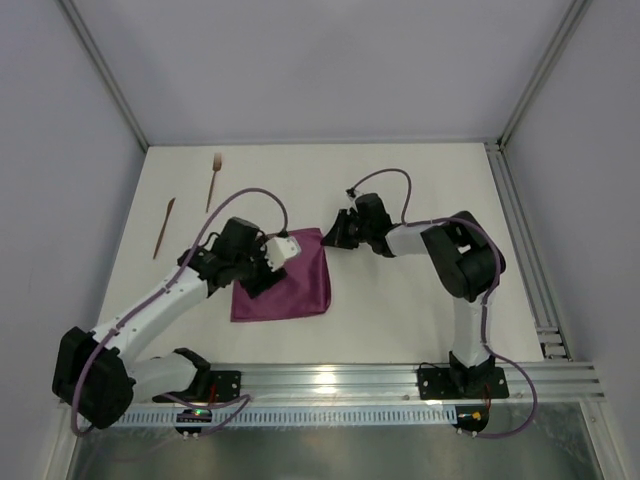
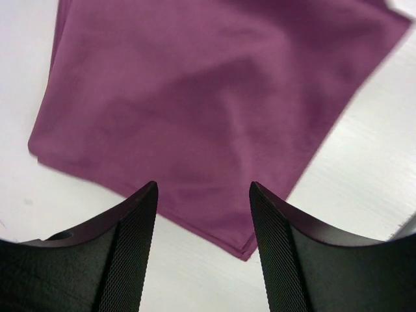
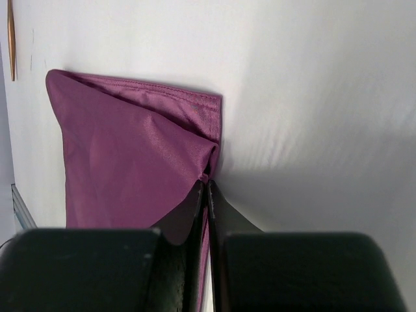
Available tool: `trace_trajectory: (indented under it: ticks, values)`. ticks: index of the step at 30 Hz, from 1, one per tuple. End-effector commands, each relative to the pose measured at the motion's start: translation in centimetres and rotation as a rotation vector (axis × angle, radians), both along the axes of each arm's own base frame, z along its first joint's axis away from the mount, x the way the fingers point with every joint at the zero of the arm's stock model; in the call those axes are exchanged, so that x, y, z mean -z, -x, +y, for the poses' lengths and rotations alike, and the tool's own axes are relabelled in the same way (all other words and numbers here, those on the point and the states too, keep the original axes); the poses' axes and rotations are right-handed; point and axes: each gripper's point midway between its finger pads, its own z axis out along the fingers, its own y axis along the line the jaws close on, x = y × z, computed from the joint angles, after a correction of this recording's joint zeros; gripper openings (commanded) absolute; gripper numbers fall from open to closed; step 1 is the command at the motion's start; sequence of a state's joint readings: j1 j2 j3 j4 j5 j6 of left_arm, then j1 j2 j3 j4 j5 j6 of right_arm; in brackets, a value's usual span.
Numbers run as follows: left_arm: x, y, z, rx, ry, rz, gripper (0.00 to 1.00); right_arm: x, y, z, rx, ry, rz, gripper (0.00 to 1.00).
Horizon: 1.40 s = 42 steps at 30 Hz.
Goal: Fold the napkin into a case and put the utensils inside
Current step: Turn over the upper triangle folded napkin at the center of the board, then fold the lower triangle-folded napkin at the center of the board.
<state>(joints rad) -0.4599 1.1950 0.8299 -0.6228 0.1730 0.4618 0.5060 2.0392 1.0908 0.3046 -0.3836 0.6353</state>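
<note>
- Two utensils lie on the white desk (image 1: pixel 400 190) at far left, well apart from the cloth. The fork (image 1: pixel 214 180) is farther back; the knife-like stick (image 1: pixel 164 227) is nearer and further left.
- One napkin (image 1: pixel 290 290), plum-purple, lies mid-desk between the two arms. It is roughly square (a layered edge shows at one corner in the left wrist view).
- On the right, the right end effector (image 1: pixel 332 232) sits at the napkin's far right corner. It is clenched on the cloth edge. The right wrist view shows the fingers pressed together with fabric pinched between them, and the corner is puckered upward.
- On the left, the left end effector (image 1: pixel 270 265) is over the napkin's far left part. Its jaws are apart, grasping nothing, and purple cloth shows through the gap.
</note>
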Motion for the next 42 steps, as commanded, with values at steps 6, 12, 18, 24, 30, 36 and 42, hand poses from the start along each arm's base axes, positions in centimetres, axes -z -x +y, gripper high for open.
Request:
trace_trajectory:
  ticks: [6, 12, 18, 24, 30, 36, 42]
  values:
    - [-1.0, 5.5, -7.9, 0.459, -0.036, -0.111, 0.65, -3.5, -0.5, -3.6, 0.104, -0.086, -0.093, 0.07]
    - [1.3, 5.7, -9.3, 0.511, -0.11, -0.09, 0.64, -3.7, -0.6, -4.8, 0.073, -0.056, -0.101, 0.2]
    - [0.4, 5.8, -7.4, 0.489, -0.14, -0.145, 0.64, -6.3, 1.1, -6.6, 0.001, 0.048, -0.195, 0.43]
    - [1.7, 6.4, -2.6, 0.396, -0.176, -0.084, 0.68, -12.6, 5.1, -8.6, -0.091, 0.085, -0.429, 0.5]
    - [2.6, 6.0, 2.6, 0.238, -0.193, -0.051, 0.7, -17.3, 11.7, -7.8, -0.366, 0.081, -0.697, 0.52]
    - [4.2, 6.6, 4.5, 0.17, -0.18, -0.029, 0.7, -14.4, 20.8, -4.3, -0.922, 0.338, -1.079, 0.59]
    - [4.4, 6.8, 4.7, 0.161, -0.171, -0.029, 0.71, -7.9, 23.3, -3.9, -1.203, 0.507, -1.055, 0.61]
